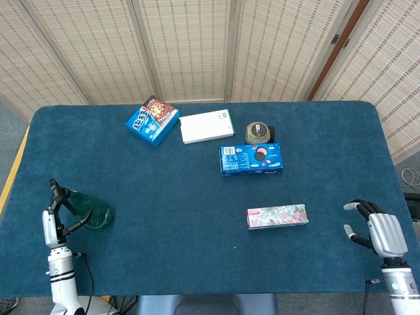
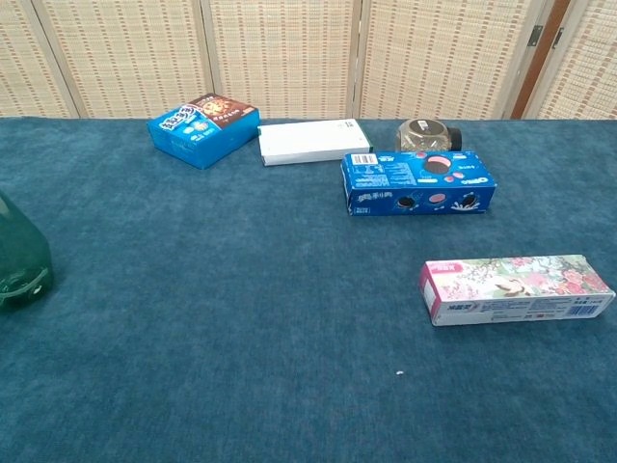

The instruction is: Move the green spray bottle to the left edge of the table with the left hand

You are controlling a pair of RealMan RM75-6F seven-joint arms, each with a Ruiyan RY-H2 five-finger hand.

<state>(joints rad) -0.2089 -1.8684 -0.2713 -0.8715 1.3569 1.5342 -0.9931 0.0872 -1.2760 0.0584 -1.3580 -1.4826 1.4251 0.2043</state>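
The green spray bottle (image 1: 93, 209) stands near the table's left edge; the chest view shows only its lower body (image 2: 23, 258) at the frame's left border. My left hand (image 1: 58, 211) is right beside it on its left. Its fingers reach around the bottle's upper part and hold it. The bottle's head is hard to make out behind those fingers. My right hand (image 1: 378, 231) hovers over the front right corner of the table, fingers apart and holding nothing. The chest view shows neither hand.
On the blue table cloth (image 1: 164, 197) lie a blue snack box (image 1: 152, 121), a white box (image 1: 207, 126), a round jar (image 1: 259, 132), a blue cookie box (image 1: 251, 159) and a floral box (image 1: 277, 216). All are well to the right of the bottle.
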